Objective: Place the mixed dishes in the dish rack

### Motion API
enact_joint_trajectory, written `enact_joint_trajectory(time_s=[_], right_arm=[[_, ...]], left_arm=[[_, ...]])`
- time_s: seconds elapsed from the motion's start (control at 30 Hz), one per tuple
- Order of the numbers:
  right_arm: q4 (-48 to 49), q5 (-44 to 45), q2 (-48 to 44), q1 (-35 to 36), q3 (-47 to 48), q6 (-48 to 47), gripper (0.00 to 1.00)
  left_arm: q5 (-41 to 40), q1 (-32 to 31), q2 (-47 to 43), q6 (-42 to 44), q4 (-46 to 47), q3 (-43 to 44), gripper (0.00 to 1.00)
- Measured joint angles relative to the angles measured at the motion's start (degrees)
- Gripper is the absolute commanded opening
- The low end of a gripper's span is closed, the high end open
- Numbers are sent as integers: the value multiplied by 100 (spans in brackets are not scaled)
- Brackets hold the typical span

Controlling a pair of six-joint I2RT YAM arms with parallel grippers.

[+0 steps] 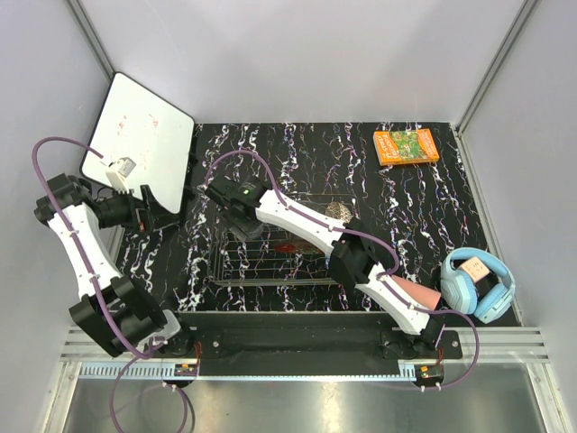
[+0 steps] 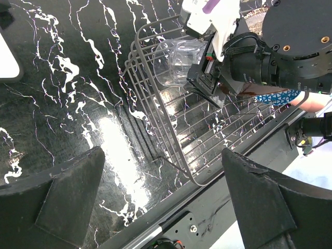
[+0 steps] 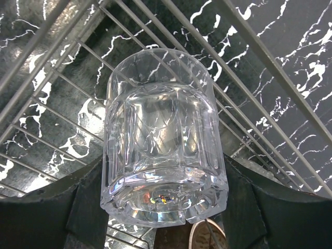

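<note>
Meanwhile right gripper [image 3: 163,176] pinches clear glass cup [image 2: 179,62] over dish rack [image 2: 171,135] (left gripper [image 2: 163,153] spread), red dish [image 1: 288,245] nearby.

My left gripper [image 2: 166,199] hangs wide open on the left; my right arm [image 1: 311,230] stretches leftward, right gripper [image 1: 243,224] clamped around the clear glass cup [image 3: 163,140].

Robot lab test cell
Plain pale panel walls [image 1: 315,54] box in a black marbled bench [image 1: 424,207]; a white left arm [image 1: 81,244] and right arm [image 1: 297,216] stand mounted along its near edge, beside slotted aluminium rails [image 1: 297,354].
</note>
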Motion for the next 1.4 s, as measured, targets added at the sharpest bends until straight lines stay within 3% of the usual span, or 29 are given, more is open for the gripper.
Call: enact_joint_trajectory(time_s=[0.4, 0.57, 0.63, 0.67, 0.73, 0.77, 0.8, 1.4], right_arm=[[122, -448, 31, 17, -2, 0, 0], [120, -503, 31, 52, -2, 0, 41], [120, -546, 31, 61, -2, 2, 49], [120, -564, 33, 68, -2, 2, 64], [120, -566, 37, 83, -2, 2, 75], [122, -566, 42, 94, -2, 2, 91], [125, -562, 44, 101, -2, 7, 99], [291, -61, 140, 160, -50, -151, 100]], left_arm=[[4, 0, 0, 17, 4, -4, 99], [15, 0, 0, 17, 7, -20, 99], [15, 0, 0, 17, 7, -22, 99], [15, 0, 0, 17, 9, -31, 99], [17, 0, 0, 17, 7, -50, 99], [24, 0, 0, 17, 13, -66, 99], [24, 0, 0, 17, 11, -76, 99], [35, 0, 0, 17, 33, -170, 99]])
